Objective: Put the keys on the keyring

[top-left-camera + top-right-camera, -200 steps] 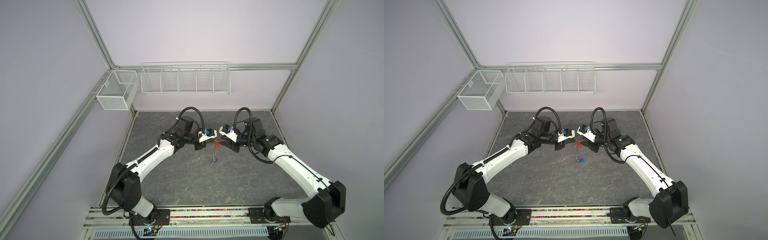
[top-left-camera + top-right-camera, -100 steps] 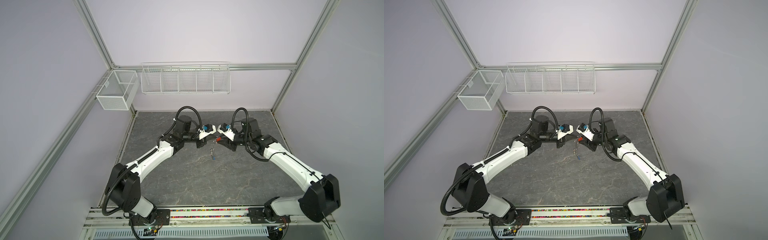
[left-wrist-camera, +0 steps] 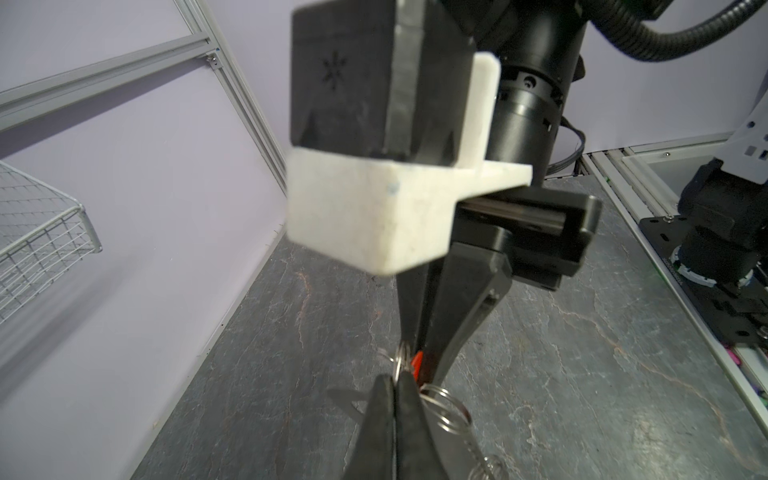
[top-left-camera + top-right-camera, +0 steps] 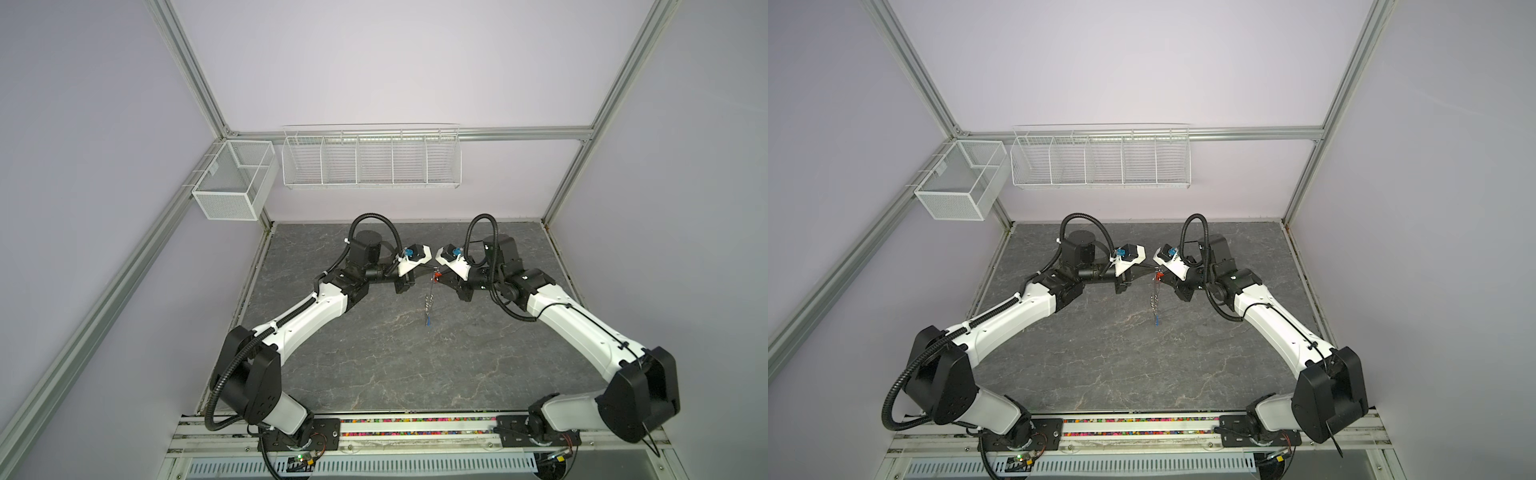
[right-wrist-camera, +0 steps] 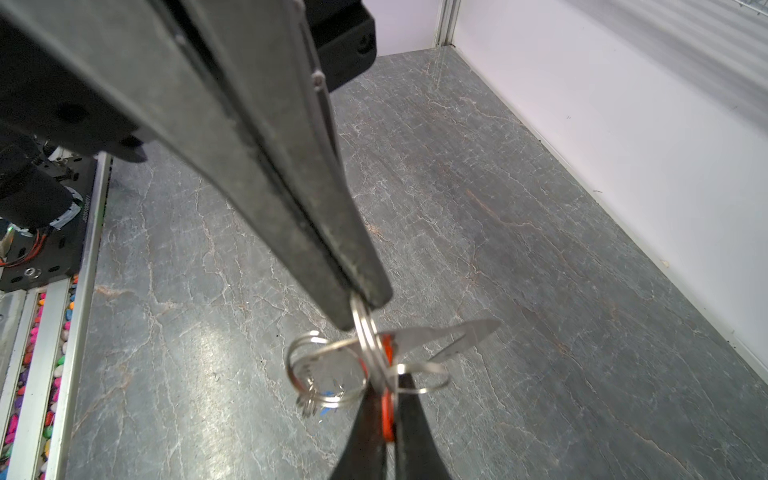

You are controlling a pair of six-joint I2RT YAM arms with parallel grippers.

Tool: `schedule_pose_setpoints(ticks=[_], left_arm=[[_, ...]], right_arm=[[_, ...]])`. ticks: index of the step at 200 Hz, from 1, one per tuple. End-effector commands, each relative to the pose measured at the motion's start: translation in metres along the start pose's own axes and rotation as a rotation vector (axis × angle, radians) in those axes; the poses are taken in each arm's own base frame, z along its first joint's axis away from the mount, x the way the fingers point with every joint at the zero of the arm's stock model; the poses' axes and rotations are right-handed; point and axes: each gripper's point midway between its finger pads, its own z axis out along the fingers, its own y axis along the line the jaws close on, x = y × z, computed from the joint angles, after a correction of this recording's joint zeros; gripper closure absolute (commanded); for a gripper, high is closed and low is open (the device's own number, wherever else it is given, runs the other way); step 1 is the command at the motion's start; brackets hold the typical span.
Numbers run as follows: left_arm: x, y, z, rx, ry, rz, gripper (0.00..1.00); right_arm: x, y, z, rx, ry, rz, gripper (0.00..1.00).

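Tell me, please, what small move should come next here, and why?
Probably keep the left gripper steady and let the right gripper ease the orange-red key along the split ring: left fingers pinch that ring, right fingers clamp the key's tag against it, and the ring chain with the blue key hangs free below.

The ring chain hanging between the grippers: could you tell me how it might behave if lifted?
Probably floppy: the ring chain hangs limp, blue tag at its low end, so it would likely swing. Likely light: thin wire loops. It may slip, since the left gripper pinches only the edge of one smooth ring while the right gripper clamps the orange-red tag.
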Motion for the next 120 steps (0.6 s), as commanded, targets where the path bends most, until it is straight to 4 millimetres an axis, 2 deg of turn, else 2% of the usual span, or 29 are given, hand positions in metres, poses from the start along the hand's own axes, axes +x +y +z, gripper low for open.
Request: schedule_pose_setpoints(ticks=[1,27,69,87,120], left_arm=[[-0.018,0.007,-0.005,-0.028,-0.063,0.012,1.00],[-0.021,0.009,-0.002,-0.027,-0.101,-0.001,1.00],[-0.016,0.010,0.002,-0.038,-0.139,-0.034,1.00],[-0.013,0.011,0.002,-0.050,-0.133,-0.032,1.00],[-0.011,0.013,0.001,-0.057,-0.132,-0.034,1.00]], right_arm=[[0.003,0.001,0.002,-0.033,0.021,-0.005,0.93],[-0.001,-0.001,0.003,-0.061,0.035,-0.037,0.93],[-0.023,-0.003,0.002,-0.079,-0.029,-0.075,0.93],[-0.020,-0.006,0.001,-0.057,-0.014,-0.074,0.91],[-0.014,-0.009,-0.004,-0.015,-0.006,-0.085,0.93]])
